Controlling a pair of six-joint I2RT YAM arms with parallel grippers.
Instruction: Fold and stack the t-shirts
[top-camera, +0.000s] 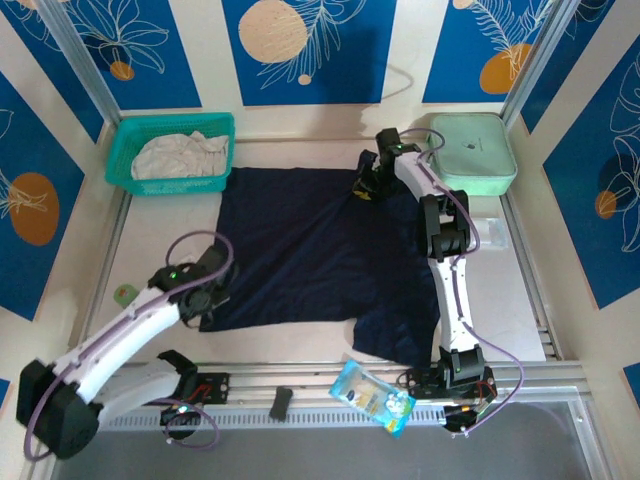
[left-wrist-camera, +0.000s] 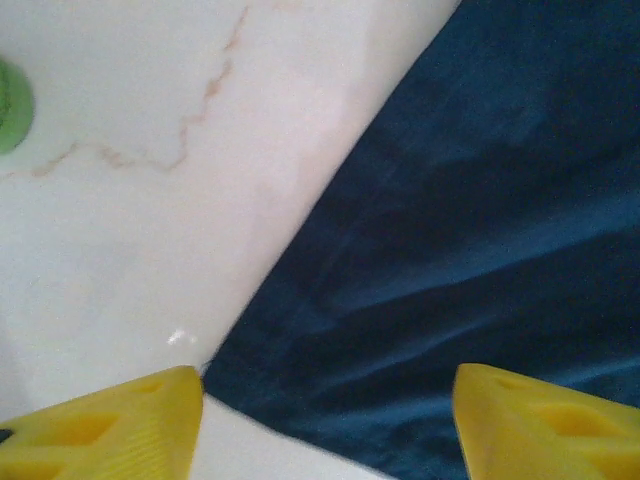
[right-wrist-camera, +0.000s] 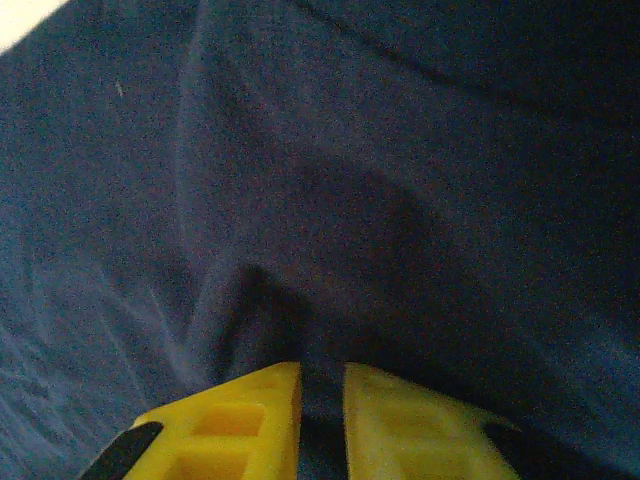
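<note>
Navy t-shirt (top-camera: 300, 250) — between right end effector (right-wrist-camera: 322, 378)

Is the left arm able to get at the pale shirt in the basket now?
Probably yes: the left gripper is open and empty, and the pale shirt lies uncovered in the open-topped basket, far left.

This is a robot test booth in a lab, not a home. Two white arms, left (top-camera: 120, 335) and right (top-camera: 450, 270), are bolted to metal rails (top-camera: 300, 375) at the edge of a pale marbled table (top-camera: 150, 250), trailing purple cables (top-camera: 231, 260). Bare metal posts (top-camera: 80, 50) frame printed blue wall panels (top-camera: 330, 70). A dark t-shirt (top-camera: 300, 250), teal basket (top-camera: 175, 122), mint case (top-camera: 475, 150) and snack packet (top-camera: 373, 397) serve as props.
</note>
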